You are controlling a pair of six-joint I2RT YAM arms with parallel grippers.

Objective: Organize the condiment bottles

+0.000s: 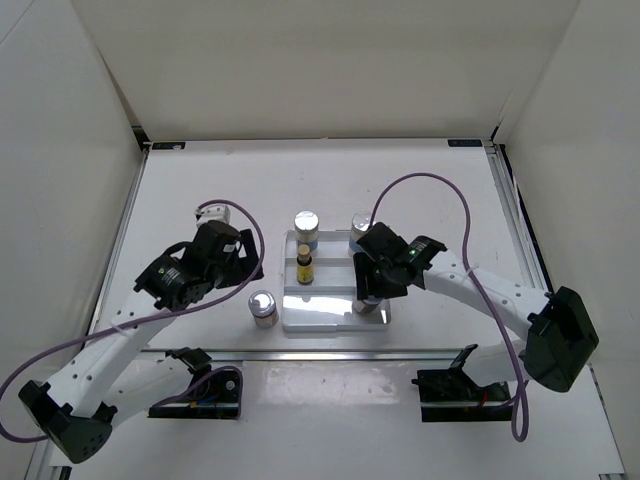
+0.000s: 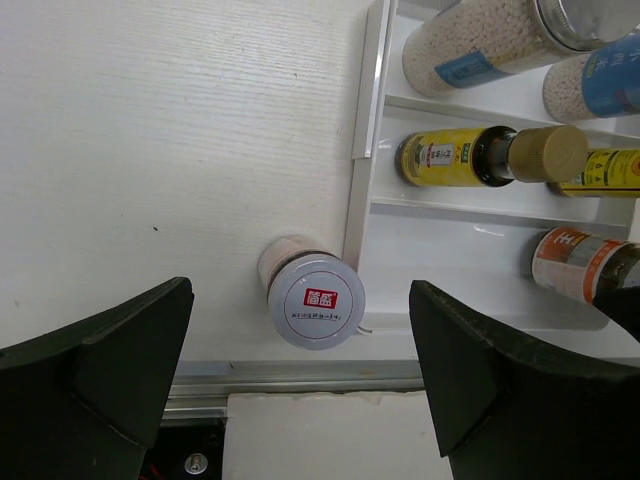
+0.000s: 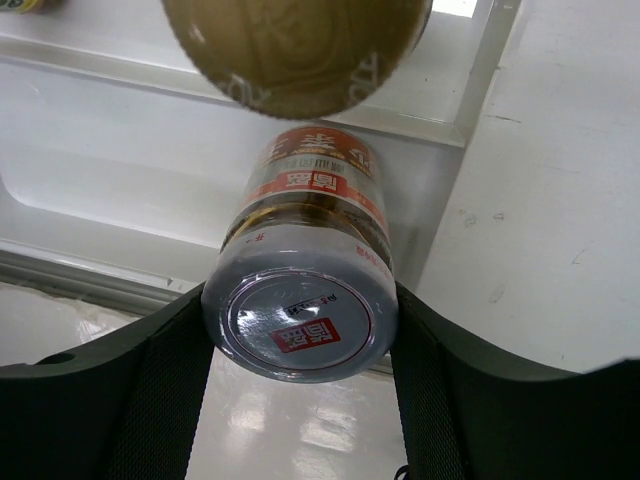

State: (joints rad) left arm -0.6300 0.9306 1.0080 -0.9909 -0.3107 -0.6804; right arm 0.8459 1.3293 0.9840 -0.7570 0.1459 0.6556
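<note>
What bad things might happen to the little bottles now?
1. The right hand grips the red-labelled jar near the tray's corner; released off-balance, it might tip off the edge.
2. The gold-capped bottle stands just behind it and might get bumped.
3. The jar on the table sits tight beside the tray's rim, so the open left hand may hit the rim.

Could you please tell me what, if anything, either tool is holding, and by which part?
The right tool grips a short jar by its sides, near the top; the left tool holds nothing.
</note>
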